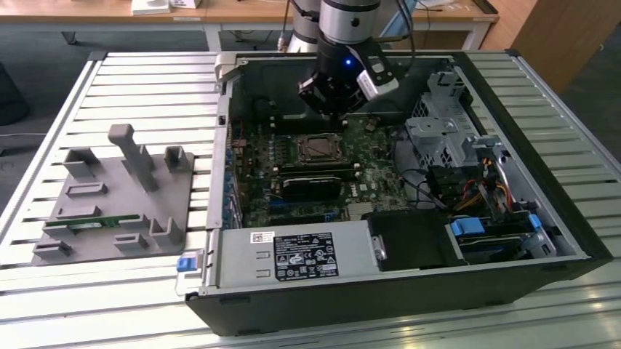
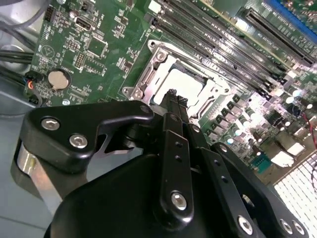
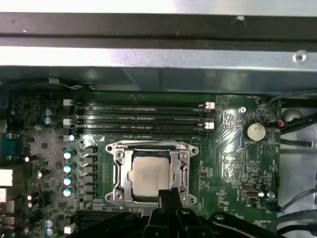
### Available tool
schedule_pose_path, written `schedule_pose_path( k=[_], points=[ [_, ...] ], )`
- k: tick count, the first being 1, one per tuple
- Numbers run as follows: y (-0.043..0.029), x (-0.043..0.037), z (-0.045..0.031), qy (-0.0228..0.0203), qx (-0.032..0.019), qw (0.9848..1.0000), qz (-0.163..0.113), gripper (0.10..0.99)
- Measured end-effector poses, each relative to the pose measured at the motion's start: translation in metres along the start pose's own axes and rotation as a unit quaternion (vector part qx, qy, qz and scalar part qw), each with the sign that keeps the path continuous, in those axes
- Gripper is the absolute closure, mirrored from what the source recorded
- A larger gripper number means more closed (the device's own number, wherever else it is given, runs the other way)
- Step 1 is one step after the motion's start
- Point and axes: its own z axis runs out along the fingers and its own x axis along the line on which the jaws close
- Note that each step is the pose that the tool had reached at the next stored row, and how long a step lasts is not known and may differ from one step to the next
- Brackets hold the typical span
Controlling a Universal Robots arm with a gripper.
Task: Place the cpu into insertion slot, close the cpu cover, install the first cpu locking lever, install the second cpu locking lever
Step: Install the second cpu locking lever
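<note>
End effector (image 3: 168, 192), closed on nothing, hangs by the silver cpu cover (image 3: 184, 166); pale tan cpu (image 3: 150, 173) framed within.

Downward-pointing gripper (image 2: 172, 95), pinched closed

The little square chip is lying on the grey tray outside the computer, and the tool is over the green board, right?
No. The cpu sits in the insertion slot on the green board, not on the grey tray, as the first wrist view shows. The tool is over the green board.
</note>
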Motion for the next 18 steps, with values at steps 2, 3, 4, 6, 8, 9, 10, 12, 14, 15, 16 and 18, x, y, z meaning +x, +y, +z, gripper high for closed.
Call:
schedule_pose_path(
  k=[2,3,4,6,8,9,10,12,14,15,16,18],
  points=[
    [-0.0003,0.0,-0.0055,0.0,-0.0005,1.0,0.0,0.98],
    [-0.0005,0.0,-0.0076,0.0,-0.0006,1.0,0.0,0.98],
    [-0.0007,0.0,-0.0082,0.0,-0.0007,1.0,0.0,0.98],
    [-0.0014,0.0,-0.0083,0.0,-0.0007,1.0,0.0,0.98],
    [-0.0031,0.0,-0.0082,0.0,-0.0006,1.0,0.0,0.98],
    [-0.0046,0.0,-0.0081,0.0,-0.0006,1.0,0.0,0.98],
    [-0.0064,0.0,-0.0079,0.0,-0.0006,1.0,0.0,0.98],
    [-0.0105,0.0,-0.0073,0.0,-0.0006,1.0,0.0,0.98],
    [-0.0149,0.0,-0.0068,0.0,-0.0006,1.0,0.0,0.98],
    [-0.0173,0.0,-0.0066,0.0,-0.0006,1.0,0.0,0.98],
    [-0.0195,0.0,-0.0063,0.0,-0.0007,1.0,0.0,0.98],
    [-0.0245,0.0,-0.0057,0.0,-0.0006,1.0,0.0,0.98]
  ],
)
